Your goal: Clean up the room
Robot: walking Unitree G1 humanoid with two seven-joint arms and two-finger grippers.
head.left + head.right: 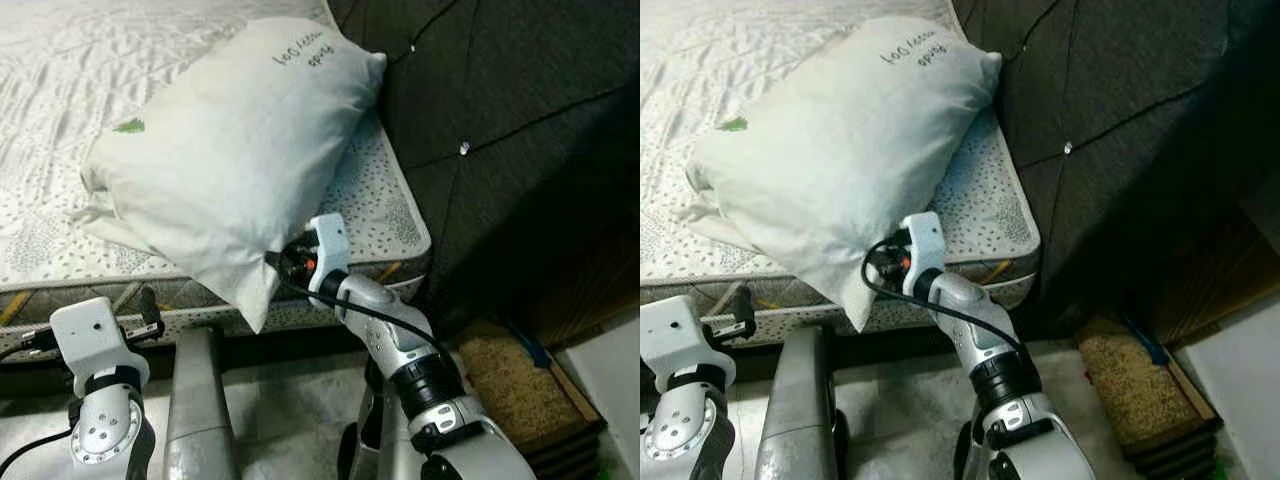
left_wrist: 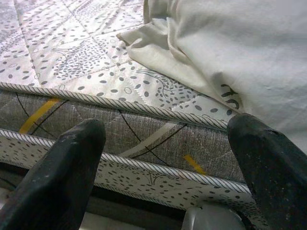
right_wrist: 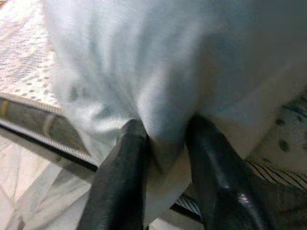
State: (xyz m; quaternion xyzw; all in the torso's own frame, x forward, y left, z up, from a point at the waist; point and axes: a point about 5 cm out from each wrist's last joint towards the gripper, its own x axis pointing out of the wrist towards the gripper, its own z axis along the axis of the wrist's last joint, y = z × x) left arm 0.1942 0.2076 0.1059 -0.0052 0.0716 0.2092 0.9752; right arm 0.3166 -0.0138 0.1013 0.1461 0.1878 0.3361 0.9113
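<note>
A big white pillow (image 1: 230,150) with handwriting near its top lies tilted on the mattress (image 1: 50,250), its upper end leaning against the dark headboard (image 1: 500,120). Its lower corner hangs over the bed's edge. My right gripper (image 3: 165,139) is shut on that hanging corner, with cloth bunched between the two black fingers (image 3: 124,163). My left gripper (image 2: 165,129) is open, low in front of the mattress side, apart from the pillow (image 2: 240,52) with nothing between its fingers.
The quilted headboard rises right of the bed. A brown mat (image 1: 515,385) lies on the floor at the right, beside a white surface (image 1: 615,370). The pale floor (image 1: 290,400) runs along the bed's front edge.
</note>
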